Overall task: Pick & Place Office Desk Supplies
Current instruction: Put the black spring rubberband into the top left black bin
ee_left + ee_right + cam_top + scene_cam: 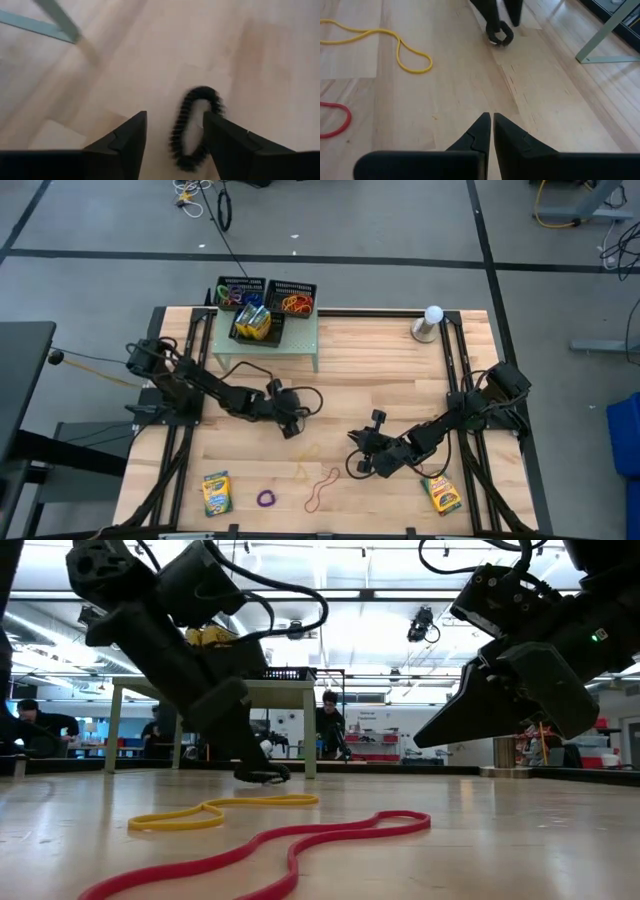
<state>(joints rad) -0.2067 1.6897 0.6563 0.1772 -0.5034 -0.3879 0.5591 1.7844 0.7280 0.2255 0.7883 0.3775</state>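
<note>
Left tool (172, 145), parted around a black band (195, 127) on the worktop (150, 60), must close next; right tool (491, 131) idles shut, empty.

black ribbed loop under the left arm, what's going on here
The left gripper is low over the wooden table with its fingers open, straddling the small black ribbed band loop, which lies on the wood and is not gripped. The right gripper hovers shut and empty nearby. A yellow rubber band and a red rubber band lie loose on the table.
</note>
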